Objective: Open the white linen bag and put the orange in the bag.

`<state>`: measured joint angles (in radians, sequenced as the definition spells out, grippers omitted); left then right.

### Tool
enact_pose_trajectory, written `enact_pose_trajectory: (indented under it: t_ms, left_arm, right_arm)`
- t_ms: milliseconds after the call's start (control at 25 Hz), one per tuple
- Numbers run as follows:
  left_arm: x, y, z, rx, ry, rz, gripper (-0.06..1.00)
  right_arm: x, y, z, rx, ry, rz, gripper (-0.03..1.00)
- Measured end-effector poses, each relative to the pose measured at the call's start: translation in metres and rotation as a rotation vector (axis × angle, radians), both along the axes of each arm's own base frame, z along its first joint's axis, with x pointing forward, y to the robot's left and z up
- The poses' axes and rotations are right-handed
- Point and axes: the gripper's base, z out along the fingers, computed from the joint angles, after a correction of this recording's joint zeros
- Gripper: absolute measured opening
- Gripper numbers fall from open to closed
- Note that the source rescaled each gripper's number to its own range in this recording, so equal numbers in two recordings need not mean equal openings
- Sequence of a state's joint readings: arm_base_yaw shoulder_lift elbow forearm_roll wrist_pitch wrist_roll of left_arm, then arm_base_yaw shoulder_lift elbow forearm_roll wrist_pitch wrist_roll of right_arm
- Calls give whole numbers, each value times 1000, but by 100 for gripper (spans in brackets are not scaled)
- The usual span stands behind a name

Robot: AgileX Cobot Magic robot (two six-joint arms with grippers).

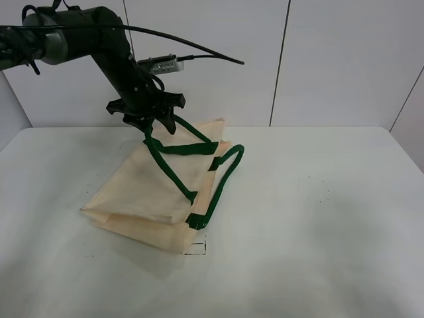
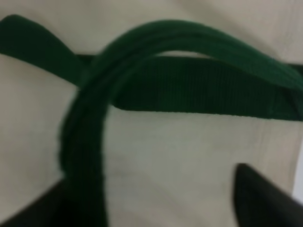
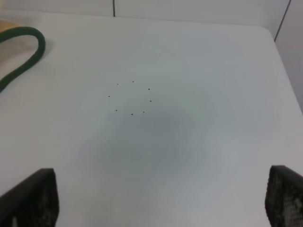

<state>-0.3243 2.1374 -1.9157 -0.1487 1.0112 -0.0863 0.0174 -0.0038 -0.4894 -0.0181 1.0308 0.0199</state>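
Observation:
The white linen bag lies flat on the table, its mouth toward the right. One dark green handle rises from the bag to my left gripper, which hovers over the bag's far edge. In the left wrist view that handle loops past one finger, and the gripper has its jaws wide apart over the cloth, so it is open. The other handle rests on the table. My right gripper is open above bare table, with a handle loop off to one side. The orange is out of view.
A small black square mark sits on the white table just in front of the bag. A ring of tiny dots marks the table right of the bag. White wall panels stand behind the table's far edge.

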Motion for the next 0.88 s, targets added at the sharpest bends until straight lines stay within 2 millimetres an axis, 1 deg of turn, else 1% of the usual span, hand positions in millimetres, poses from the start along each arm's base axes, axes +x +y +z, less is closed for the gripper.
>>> enact_pose_trajectory:
  t_ms: [80,160,320,440,560,680,800,880]
  left_arm:
    - [1,3,0,39,-13,-6,94]
    - [3,9,-1,105,-34,-3,98]
    - [8,24,-1,216,-68,37,100]
    - [12,41,-1,219,-62,82,100]
    - [18,71,-1,214,-41,145,100]
    - [23,111,-1,221,-21,221,100]
    - [23,145,-2,230,11,291,100]
    - [22,157,-2,233,32,315,100]
  right_arm:
    - [0,0,0,0,0,0,100]
    - [0,0,0,0,0,0,100]
    - [0,0,0,0,0,0,100]
    - [0,0,0,0,0,0,100]
    - [0,0,0,0,0,0,100]
    - [0,0,0,0,0,0,100]
    - [0,0,0,0,0,0,100]
    - [0,0,0,0,0,0,100]
